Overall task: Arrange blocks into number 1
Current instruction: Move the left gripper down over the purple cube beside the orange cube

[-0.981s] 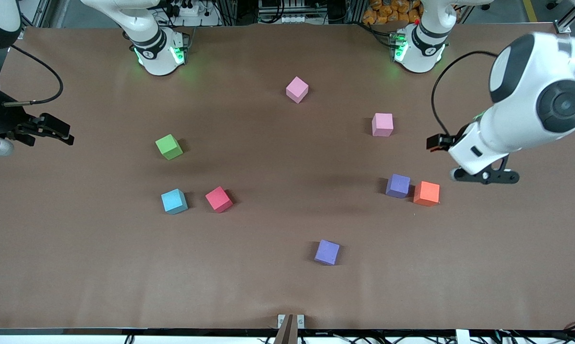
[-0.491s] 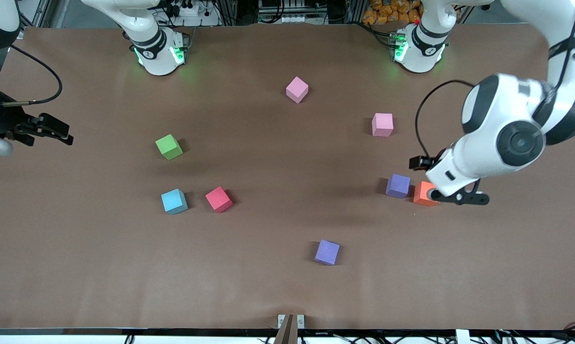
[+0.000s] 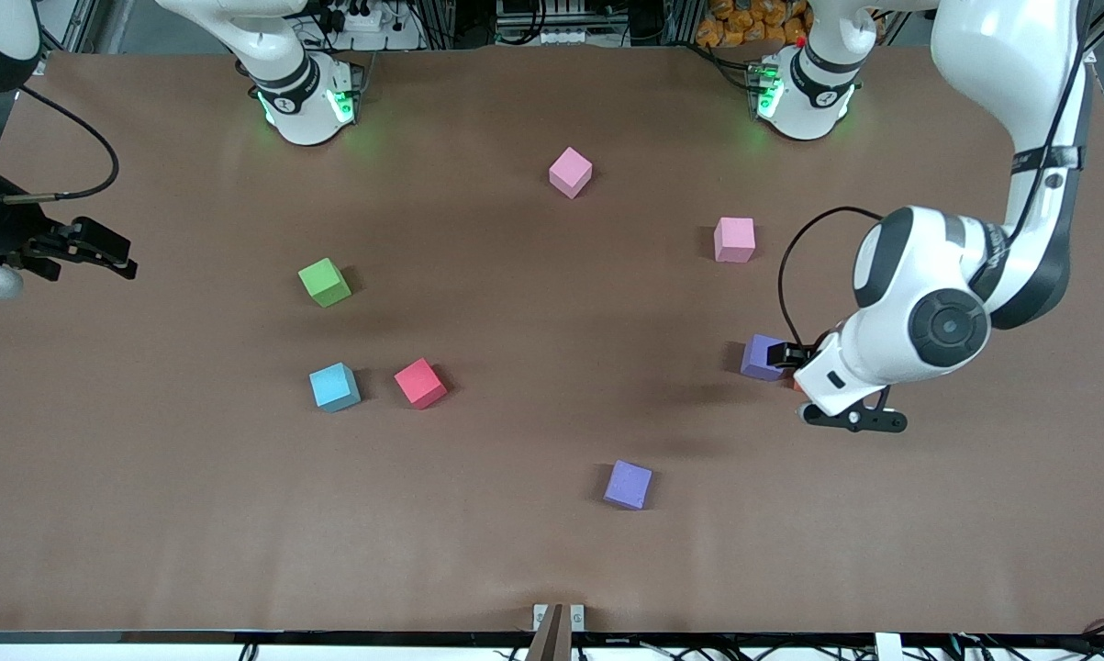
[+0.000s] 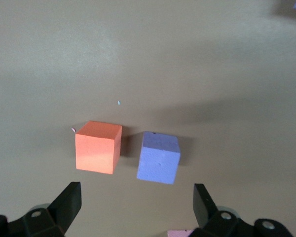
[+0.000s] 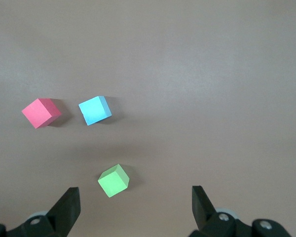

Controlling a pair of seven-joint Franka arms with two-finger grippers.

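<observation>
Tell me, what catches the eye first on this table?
Probably the big white left arm, whose open left gripper hangs over an orange block and a purple block lying side by side, apart, toward the left arm's end. Other coloured blocks lie scattered on the brown table, such as the green block. The right gripper waits open, off at the right arm's end.

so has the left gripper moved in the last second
Yes. The left gripper, open, has come down toward the table and now hangs over the orange block beside the purple block.
</observation>
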